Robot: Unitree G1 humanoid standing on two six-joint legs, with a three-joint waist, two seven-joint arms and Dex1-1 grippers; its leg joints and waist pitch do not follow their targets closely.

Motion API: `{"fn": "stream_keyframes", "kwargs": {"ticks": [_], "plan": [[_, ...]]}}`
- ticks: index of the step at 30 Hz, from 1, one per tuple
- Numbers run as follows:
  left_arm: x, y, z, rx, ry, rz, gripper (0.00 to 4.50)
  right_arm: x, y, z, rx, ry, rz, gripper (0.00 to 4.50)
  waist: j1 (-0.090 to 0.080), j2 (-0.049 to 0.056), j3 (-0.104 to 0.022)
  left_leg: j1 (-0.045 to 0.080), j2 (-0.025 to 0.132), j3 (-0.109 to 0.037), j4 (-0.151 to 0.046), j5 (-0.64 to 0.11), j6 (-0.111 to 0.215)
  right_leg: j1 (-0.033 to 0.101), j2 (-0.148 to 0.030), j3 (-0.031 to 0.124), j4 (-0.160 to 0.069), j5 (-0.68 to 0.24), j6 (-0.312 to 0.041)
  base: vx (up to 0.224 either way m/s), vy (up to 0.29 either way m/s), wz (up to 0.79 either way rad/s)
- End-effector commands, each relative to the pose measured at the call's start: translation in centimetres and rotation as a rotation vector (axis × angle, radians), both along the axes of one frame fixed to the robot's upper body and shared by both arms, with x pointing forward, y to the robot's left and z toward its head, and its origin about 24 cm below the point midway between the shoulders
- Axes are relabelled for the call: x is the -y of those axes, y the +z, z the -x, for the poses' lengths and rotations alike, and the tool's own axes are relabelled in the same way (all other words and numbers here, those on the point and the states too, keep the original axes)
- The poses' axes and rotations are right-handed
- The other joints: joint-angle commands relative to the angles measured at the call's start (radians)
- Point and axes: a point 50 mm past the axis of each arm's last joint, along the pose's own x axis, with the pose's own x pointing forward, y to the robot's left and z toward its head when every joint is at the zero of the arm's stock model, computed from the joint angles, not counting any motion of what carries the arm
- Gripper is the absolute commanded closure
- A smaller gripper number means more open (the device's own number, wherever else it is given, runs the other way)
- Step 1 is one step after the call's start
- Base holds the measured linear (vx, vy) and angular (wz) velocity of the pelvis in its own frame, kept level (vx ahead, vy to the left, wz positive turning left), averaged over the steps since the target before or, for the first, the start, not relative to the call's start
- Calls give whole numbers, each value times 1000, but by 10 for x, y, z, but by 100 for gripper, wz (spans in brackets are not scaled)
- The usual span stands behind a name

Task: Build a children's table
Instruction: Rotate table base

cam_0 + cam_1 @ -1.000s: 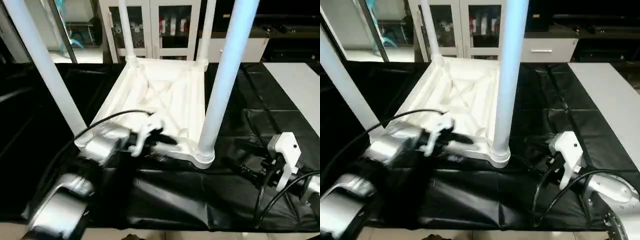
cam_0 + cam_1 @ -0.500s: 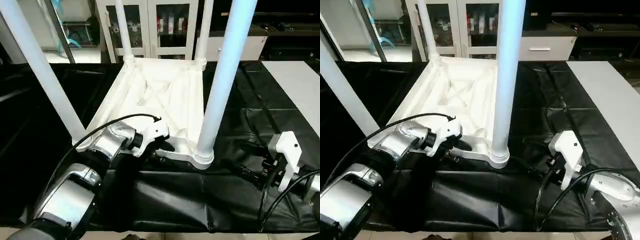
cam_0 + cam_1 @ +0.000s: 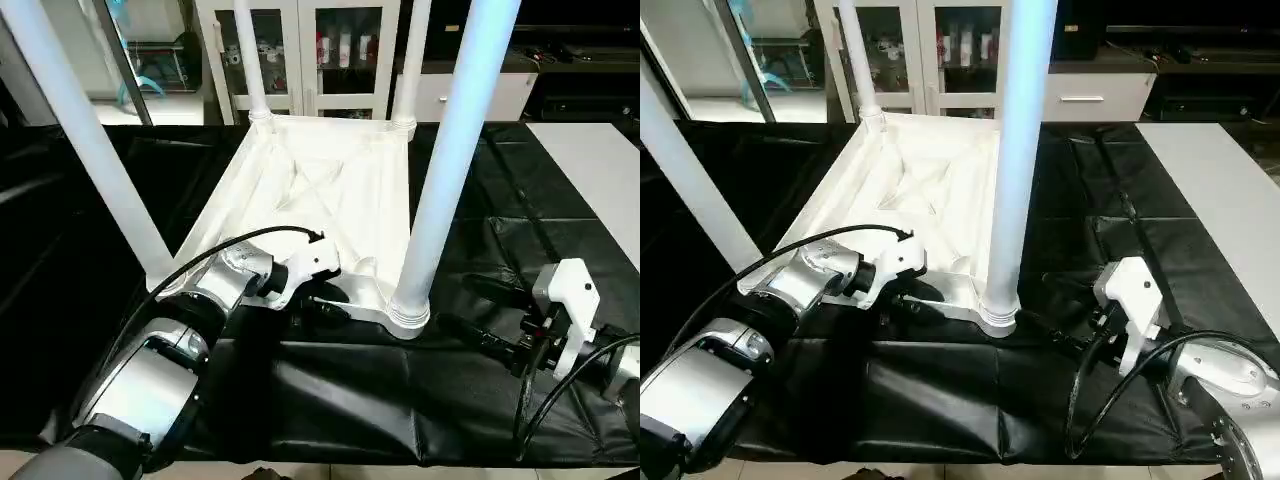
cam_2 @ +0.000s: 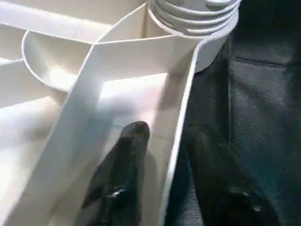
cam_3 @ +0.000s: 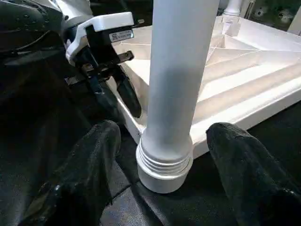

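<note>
The children's table stands upside down: its white ribbed top (image 3: pixel 320 190) lies on the black cloth, and its white legs rise from the corner sockets. The near right leg (image 3: pixel 445 170) and near left leg (image 3: pixel 95 150) are closest to me. My left gripper (image 3: pixel 325 300) straddles the top's near rim (image 4: pixel 176 155). One finger (image 4: pixel 124 174) is inside the rim and the other lies outside on the cloth, with narrow gaps still showing. My right gripper (image 5: pixel 165 132) is open, and its fingers (image 5: pixel 89 165) point toward the near right leg's ringed base without touching it.
The black-draped work table (image 3: pixel 330 390) carries everything, and its front edge is just below my forearms. A white surface (image 3: pixel 600 170) adjoins at the right. A white glass-door cabinet (image 3: pixel 320 45) stands behind. Black cables loop from both wrists.
My left gripper has turned and pushed onto the near rim, and its fingers have drawn much closer together around it. The right arm has stayed put.
</note>
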Motion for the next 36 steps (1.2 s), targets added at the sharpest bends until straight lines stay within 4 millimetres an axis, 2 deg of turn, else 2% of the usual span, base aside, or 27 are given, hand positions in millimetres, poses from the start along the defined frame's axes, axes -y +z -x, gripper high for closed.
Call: {"fn": "stream_keyframes", "kwargs": {"ticks": [1,4,7,9,14,17,18,19,20,21,22,23,24,25,26,27,28,29,30,31,32,33,34,35,36], "plan": [[-2,3,-4,33,1,-33,323,-1,3,-2,8,16,12,121,1,-22,-53,42,93,-44,-93,-296,70,16,-73,24,-83,-80,-286,0,0,0],[-5,-1,-3,50,-1,-78,343,-1,3,-3,11,14,11,121,1,-22,-55,40,94,-43,-92,-269,90,18,-73,22,-83,-40,-291,0,0,0],[-9,-6,-2,66,-11,-125,363,-2,3,-4,15,14,10,121,1,-21,-51,42,94,-42,-95,-298,81,17,-74,22,-86,-82,-289,0,0,0],[-11,-7,-1,69,-14,-139,376,-2,4,-5,18,14,9,121,1,-23,-49,44,94,-42,-96,-327,64,15,-75,23,-89,-134,-283,0,0,0],[-24,-15,2,89,-33,-204,416,-4,4,-9,29,13,4,121,-6,-27,-42,42,94,-48,-105,-393,19,10,-76,24,-100,-286,-237,0,0,0],[-33,-17,5,95,-29,-210,437,-6,4,-13,39,9,-4,121,-20,-28,-39,31,89,-57,-114,-418,-6,17,-75,19,-101,-344,-206,-2,4,-7],[-38,-18,5,96,-19,-209,441,-8,4,-15,43,8,-9,121,-21,-48,-39,32,89,-54,-114,-424,-5,14,-73,18,-104,-355,-199,-5,11,-21],[-45,-20,7,94,-3,-203,445,-10,4,-17,49,5,-19,121,-21,-41,-39,40,90,-55,-114,-437,-11,7,-77,21,-104,-370,-202,0,0,0],[-51,-21,9,93,7,-200,445,-12,4,-18,52,3,-26,121,-29,-39,-36,32,89,-58,-116,-440,-15,10,-78,21,-103,-379,-202,-3,1,-18],[-58,-22,11,84,32,-178,449,-14,3,-20,55,1,-34,121,-32,-41,-42,29,88,-62,-116,-427,-18,15,-79,18,-97,-373,-199,-3,1,-18],[-58,-22,11,84,32,-178,449,-14,3,-20,55,1,-34,121,-38,-43,-35,27,88,-61,-121,-438,-19,9,-74,18,-102,-381,-193,-7,3,-24],[-63,-22,13,76,54,-155,449,-16,2,-22,56,-1,-39,121,-38,-44,-39,32,88,-62,-118,-446,-23,9,-75,18,-99,-372,-194,-3,3,-21],[-70,-22,17,64,90,-122,449,-19,0,-24,55,-2,-42,121,-42,-56,-36,29,88,-60,-119,-443,-20,7,-75,19,-101,-367,-197,-3,3,-21],[-82,-22,23,53,138,-89,449,-22,-3,-28,54,-7,-47,121,-49,-54,-37,21,85,-61,-119,-435,-17,9,-75,17,-98,-373,-194,-9,7,-26],[-82,-22,23,53,138,-89,449,-22,-3,-28,54,-7,-47,121,-60,-56,-35,4,80,-67,-122,-407,-15,18,-76,10,-92,-380,-179,-9,13,-38],[-87,-23,27,50,157,-84,449,-24,-5,-30,54,-10,-50,121,-59,-58,-35,4,79,-65,-123,-402,-12,18,-73,8,-96,-399,-167,-9,13,-38],[-96,-25,34,45,189,-87,449,-27,-7,-33,58,-17,-54,121,-61,-62,-35,7,79,-68,-120,-409,-14,14,-77,6,-94,-422,-158,7,7,-37],[-100,-26,40,40,202,-87,449,-28,-7,-35,59,-19,-56,121,-73,-67,-31,4,78,-68,-120,-419,-14,12,-79,1,-101,-454,-152,20,-4,-35],[-100,-26,40,40,202,-87,449,-28,-7,-35,59,-19,-56,121,-79,-62,-33,1,78,-73,-119,-416,-15,18,-82,-3,-97,-458,-148,33,-12,-50],[-105,-27,51,21,227,-89,449,-31,-8,-39,62,-22,-59,121,-81,-61,-36,1,77,-76,-118,-409,-21,19,-81,-5,-96,-466,-138,25,-11,-34],[-108,-27,57,18,244,-91,449,-32,-8,-40,63,-19,-61,121,-90,-60,-33,2,77,-76,-119,-398,-16,14,-77,-4,-97,-434,-143,33,-16,-26],[-110,-27,62,17,257,-93,449,-33,-8,-41,64,-17,-62,121,-91,-69,-35,5,81,-76,-118,-391,-11,13,-77,-2,-96,-405,-153,0,0,0],[-111,-27,65,19,271,-96,449,-33,-8,-42,65,-16,-63,121,-92,-69,-40,7,77,-67,-109,-315,23,16,-72,0,-91,-282,-185,49,-17,-20],[-111,-27,65,19,271,-96,449,-33,-8,-42,65,-16,-63,121,-89,-67,-42,14,77,-63,-107,-296,37,14,-70,0,-90,-247,-198,56,-25,-10],[-113,-24,72,28,309,-97,449,-35,-8,-44,69,-12,-68,121,-85,-74,-43,25,76,-54,-99,-270,63,9,-68,3,-90,-211,-222,56,-25,-10]]}}
